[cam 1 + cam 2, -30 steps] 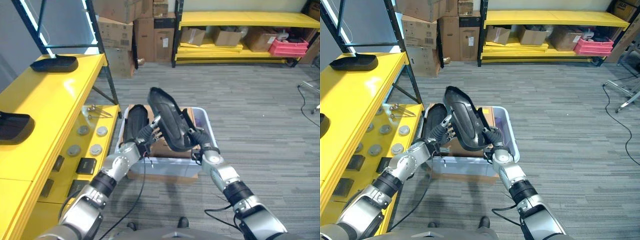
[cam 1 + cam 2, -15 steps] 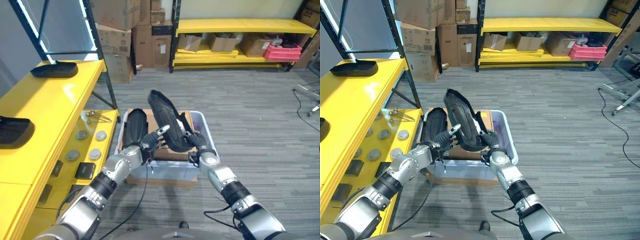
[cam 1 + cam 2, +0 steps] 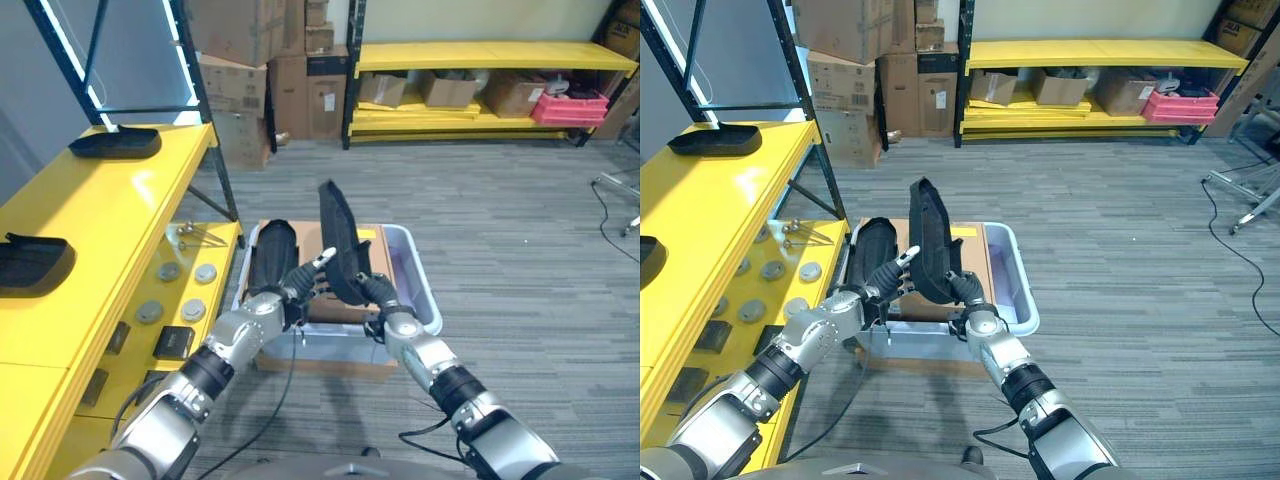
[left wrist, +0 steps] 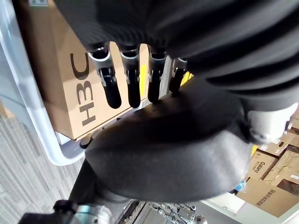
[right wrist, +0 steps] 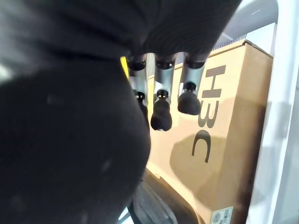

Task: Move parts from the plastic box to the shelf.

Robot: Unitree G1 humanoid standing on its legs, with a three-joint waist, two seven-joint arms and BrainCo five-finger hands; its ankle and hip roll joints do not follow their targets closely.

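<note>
Two black parts (image 3: 36, 260) lie on the yellow shelf (image 3: 110, 215) at my left. My left hand (image 3: 298, 289), fingers straight, presses one side of a long black part (image 3: 341, 245) held upright over the plastic box (image 3: 418, 280); my right hand (image 3: 377, 295) curls round its lower end.

Room evenly and brightly lit from overhead. White glare streaks the yellow shelf top (image 3: 110, 215) left of the left hand (image 3: 300, 287). Close to both hands the black part (image 4: 173, 154) is blurred, underexposed. Soft shadows inside the plastic box (image 3: 425, 300).
</note>
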